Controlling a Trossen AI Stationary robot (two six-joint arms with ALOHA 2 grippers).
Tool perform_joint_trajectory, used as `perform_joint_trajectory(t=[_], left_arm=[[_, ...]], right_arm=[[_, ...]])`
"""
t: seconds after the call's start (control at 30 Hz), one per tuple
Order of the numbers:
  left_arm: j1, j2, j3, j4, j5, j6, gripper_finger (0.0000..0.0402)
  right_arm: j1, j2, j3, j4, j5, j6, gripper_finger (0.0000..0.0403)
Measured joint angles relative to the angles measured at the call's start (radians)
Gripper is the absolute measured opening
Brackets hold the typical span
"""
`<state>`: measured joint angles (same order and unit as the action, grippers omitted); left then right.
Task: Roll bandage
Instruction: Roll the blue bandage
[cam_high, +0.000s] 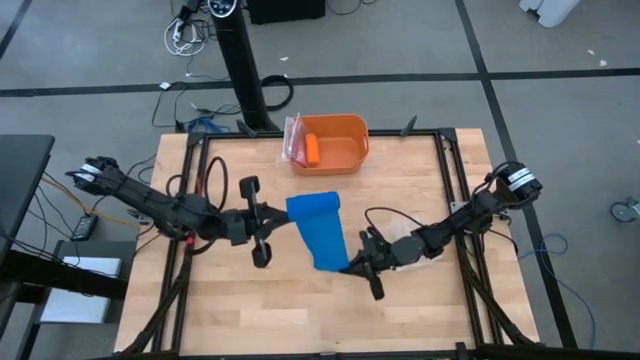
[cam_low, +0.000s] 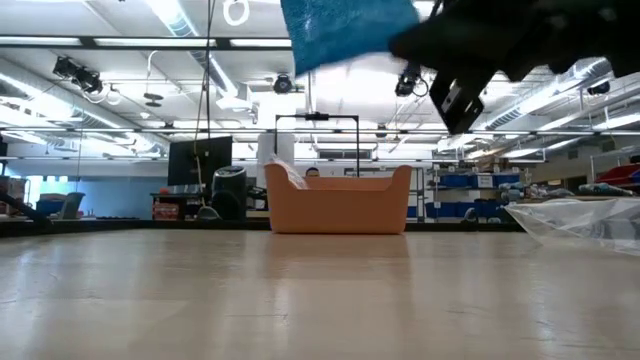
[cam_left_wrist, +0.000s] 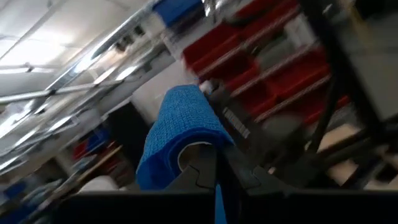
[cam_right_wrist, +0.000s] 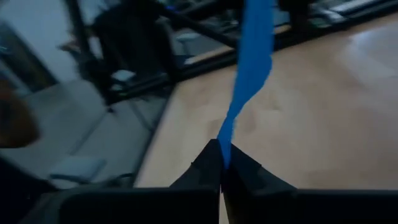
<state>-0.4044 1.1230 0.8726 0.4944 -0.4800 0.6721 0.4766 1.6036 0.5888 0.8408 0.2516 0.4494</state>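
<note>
The bandage (cam_high: 320, 232) hangs in the air above the middle of the table (cam_high: 300, 310), stretched as a blue strip between the two arms, on the near side of the orange bin (cam_high: 330, 143). Its partly wound end sits toward the bin, where the left gripper (cam_high: 272, 222) has its fingers pinched tight on the cloth; in the left wrist view the bandage is a wound roll around a pale-rimmed core, held at the tips of those closed fingers. The free tail runs away from the bin to the right gripper (cam_high: 358, 264), whose fingers are shut on the very edge of the strip, as the right wrist view shows.

The risk lies at that tail. The right gripper seems to catch only a thin corner, though the view there is soft, so any pull while the left wrist turns could tug the cloth free. The strip hangs flat between the arms, but winding it with a twist would give a skewed, slack roll. Too little tension would let the roll at the left fingers sag open.
</note>
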Motion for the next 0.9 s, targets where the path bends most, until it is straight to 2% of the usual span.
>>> perform_joint_trajectory(t=[0.13, 0.33, 0.57, 0.77, 0.9], left_arm=[[0.021, -0.009, -0.026, -0.016, -0.106, 0.0, 0.0007], [0.082, -0.05, -0.143, 0.038, -0.13, -0.048, 0.0007], [0.138, -0.186, -0.3, 0.089, -0.129, -0.124, 0.0007], [0.191, -0.302, -0.415, 0.088, -0.118, -0.198, 0.0007], [0.198, -0.31, -0.463, 0.077, -0.083, -0.264, 0.0007]], right_arm=[[0.055, -0.003, 0.0, 0.087, -0.021, 0.002, 0.0003], [0.127, -0.004, 0.015, 0.137, -0.006, -0.014, 0.0001], [0.173, -0.024, 0.096, 0.126, -0.002, -0.107, 0.0001], [0.178, -0.064, 0.201, 0.01, -0.001, -0.237, 0.0001], [0.143, -0.087, 0.321, -0.153, -0.002, -0.322, 0.0]])
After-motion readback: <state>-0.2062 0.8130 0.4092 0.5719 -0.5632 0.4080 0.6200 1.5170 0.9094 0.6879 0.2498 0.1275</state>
